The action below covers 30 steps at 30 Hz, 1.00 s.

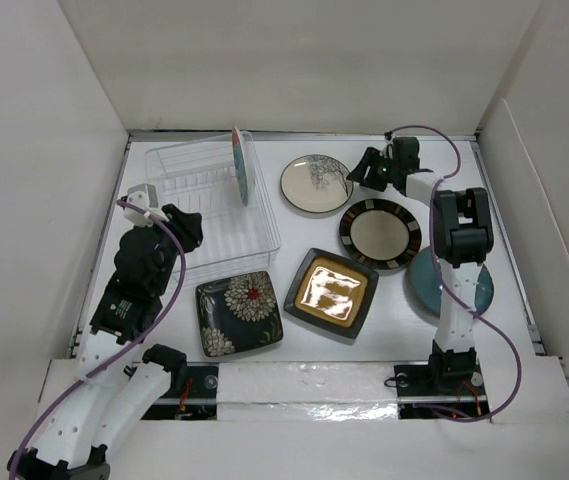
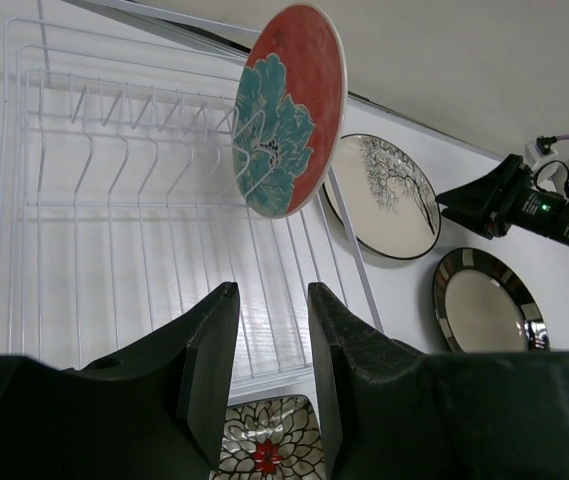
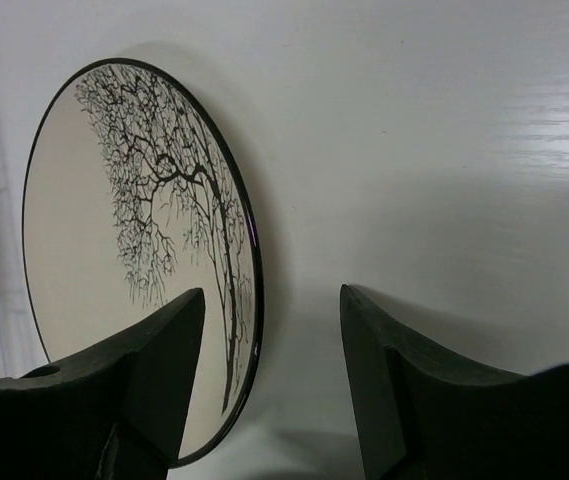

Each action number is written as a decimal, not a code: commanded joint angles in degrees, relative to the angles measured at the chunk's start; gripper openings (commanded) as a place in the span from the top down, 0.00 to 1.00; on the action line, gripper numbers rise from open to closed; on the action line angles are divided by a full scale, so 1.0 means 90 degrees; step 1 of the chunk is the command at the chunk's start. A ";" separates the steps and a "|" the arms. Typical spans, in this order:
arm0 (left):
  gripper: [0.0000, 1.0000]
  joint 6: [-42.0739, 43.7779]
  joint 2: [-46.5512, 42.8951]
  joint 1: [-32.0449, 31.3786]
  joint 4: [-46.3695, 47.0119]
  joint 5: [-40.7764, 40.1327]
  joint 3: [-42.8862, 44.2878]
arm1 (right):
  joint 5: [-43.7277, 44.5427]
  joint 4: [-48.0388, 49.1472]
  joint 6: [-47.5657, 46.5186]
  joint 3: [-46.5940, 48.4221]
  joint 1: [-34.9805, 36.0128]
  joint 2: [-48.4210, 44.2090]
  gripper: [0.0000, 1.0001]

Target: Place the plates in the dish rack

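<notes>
The clear dish rack (image 1: 179, 165) stands at the back left, with the teal-red plate (image 1: 241, 165) upright on edge at its right end. The cream tree plate (image 1: 316, 183), striped-rim plate (image 1: 380, 233), dark floral square plate (image 1: 239, 312) and amber square plate (image 1: 331, 291) lie flat on the table. The plain teal plate (image 1: 422, 282) lies partly under the right arm. My left gripper (image 1: 190, 230) is open and empty over the rack's near side (image 2: 114, 260). My right gripper (image 3: 272, 295) is open, straddling the cream plate's (image 3: 114, 230) right rim without touching it.
White walls (image 1: 44, 150) enclose the table on three sides. The right arm's purple cable (image 1: 464, 150) loops near the back right corner. The rack's near corner sits close to the floral square plate (image 2: 264, 450).
</notes>
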 commanded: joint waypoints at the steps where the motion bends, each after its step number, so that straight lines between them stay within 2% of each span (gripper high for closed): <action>1: 0.69 0.0085 -0.0129 0.0038 0.0163 -0.0008 0.0122 | -0.0471 -0.0025 0.0150 0.0264 0.0121 0.0187 0.39; 13: 0.68 0.0104 -0.0197 0.0038 0.0163 -0.0115 0.0122 | -0.1584 0.0774 0.0911 0.0147 0.0121 0.0646 0.48; 15: 0.68 0.0114 -0.0188 0.0038 0.0163 -0.0144 0.0142 | -0.1741 0.0911 0.1039 0.0108 0.0121 0.0724 0.56; 16: 0.68 0.0114 -0.0178 0.0038 0.0134 -0.0154 0.0132 | -0.1780 0.0980 0.1165 0.0088 0.0121 0.0763 0.62; 17: 0.68 0.0114 -0.0207 0.0038 0.0134 -0.0145 0.0123 | -0.1781 0.1135 0.1243 0.0069 0.0121 0.0783 0.73; 19: 0.68 0.0114 -0.0236 0.0038 0.0182 -0.0135 0.0113 | -0.1674 0.1360 0.1525 -0.0058 0.0121 0.0715 0.84; 22: 0.68 0.0124 -0.0207 0.0038 0.0183 -0.0125 0.0103 | -0.1382 0.2558 0.2140 -0.0721 -0.0045 0.0267 0.99; 26: 0.68 0.0133 -0.0168 0.0038 0.0212 -0.0076 0.0113 | -0.0845 0.3245 0.2397 -0.1239 -0.0113 -0.0601 1.00; 30: 0.68 0.0134 -0.0129 0.0038 0.0153 -0.0086 0.0122 | 0.0131 0.3100 0.2085 -0.1436 0.0071 -0.1792 1.00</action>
